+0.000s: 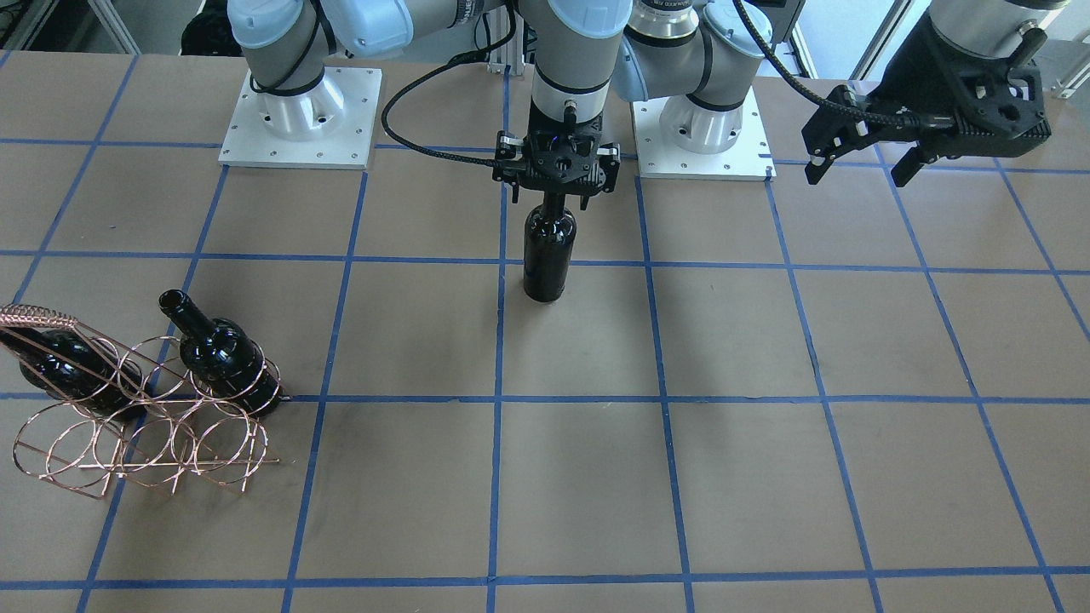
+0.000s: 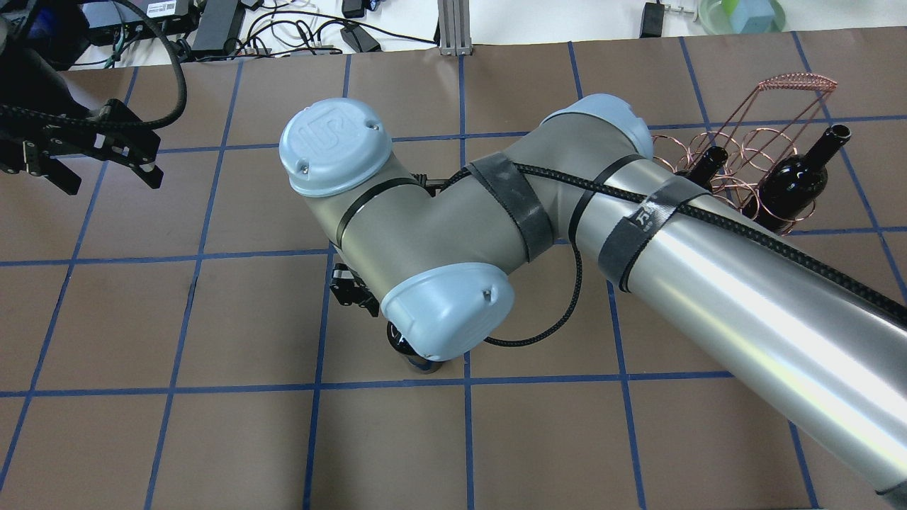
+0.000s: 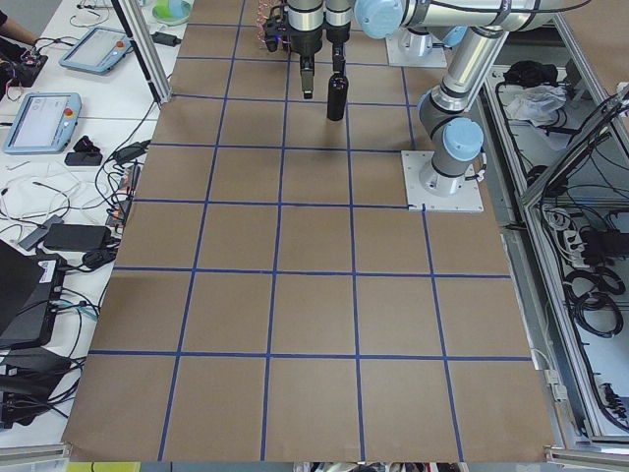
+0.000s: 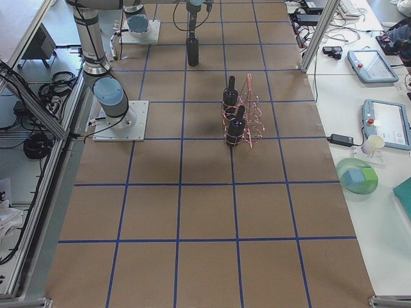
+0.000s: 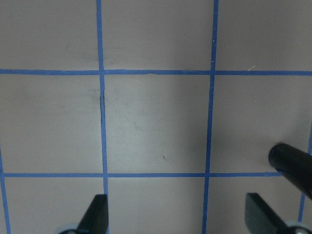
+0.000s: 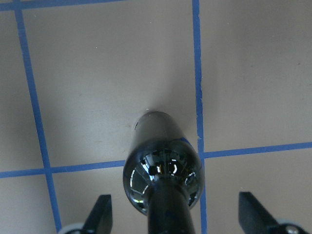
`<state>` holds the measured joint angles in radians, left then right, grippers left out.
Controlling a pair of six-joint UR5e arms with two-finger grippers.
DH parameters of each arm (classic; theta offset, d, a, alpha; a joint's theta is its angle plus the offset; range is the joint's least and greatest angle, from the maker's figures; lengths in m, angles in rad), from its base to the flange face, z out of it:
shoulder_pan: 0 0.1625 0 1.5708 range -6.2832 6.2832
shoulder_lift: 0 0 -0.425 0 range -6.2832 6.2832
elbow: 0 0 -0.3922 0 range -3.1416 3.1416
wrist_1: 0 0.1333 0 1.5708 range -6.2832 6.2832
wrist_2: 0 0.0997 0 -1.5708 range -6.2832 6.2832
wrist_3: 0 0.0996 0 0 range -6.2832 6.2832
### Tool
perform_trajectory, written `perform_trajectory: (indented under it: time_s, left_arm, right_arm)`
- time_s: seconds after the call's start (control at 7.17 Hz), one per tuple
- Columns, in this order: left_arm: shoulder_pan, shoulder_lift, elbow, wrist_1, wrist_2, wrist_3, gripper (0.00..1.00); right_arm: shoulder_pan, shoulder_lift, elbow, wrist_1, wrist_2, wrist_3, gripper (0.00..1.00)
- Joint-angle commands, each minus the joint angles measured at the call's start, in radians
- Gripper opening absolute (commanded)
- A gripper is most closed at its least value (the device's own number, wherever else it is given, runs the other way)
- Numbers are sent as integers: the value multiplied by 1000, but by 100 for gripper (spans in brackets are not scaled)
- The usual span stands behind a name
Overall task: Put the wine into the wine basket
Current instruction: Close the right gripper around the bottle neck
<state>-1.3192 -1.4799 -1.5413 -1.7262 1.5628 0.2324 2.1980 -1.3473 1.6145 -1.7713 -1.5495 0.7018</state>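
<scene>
A near-black wine bottle (image 1: 548,255) stands upright on the table at mid-back; it also shows in the right wrist view (image 6: 163,168). My right gripper (image 1: 558,183) is directly above it. In the right wrist view its fingers (image 6: 102,214) are spread wide on either side of the neck and do not touch it, so my right gripper (image 6: 178,214) is open. The copper wire wine basket (image 1: 128,434) lies at the front-facing view's left with two more bottles (image 1: 223,356) (image 1: 60,366) in its loops. My left gripper (image 1: 860,166) hovers open and empty far to the side.
The brown table (image 1: 732,477) has a blue tape grid. Both arm bases (image 1: 298,128) stand at the back edge. The right arm's long link (image 2: 744,312) crosses the overhead view and hides part of the basket (image 2: 772,134). A dark rounded thing (image 5: 292,165) shows at the left wrist view's right edge.
</scene>
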Motion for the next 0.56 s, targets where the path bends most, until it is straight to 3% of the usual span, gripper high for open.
perform_trajectory:
  time_s: [0.0,0.42]
  left_arm:
    - [0,-2,-2,2,0,2,100]
    - [9,-3,0,10,-1,4,100]
  right_arm:
    - [-1,5,1,-11,35,2,78]
    - [-1,2,1,-8,39,4,73]
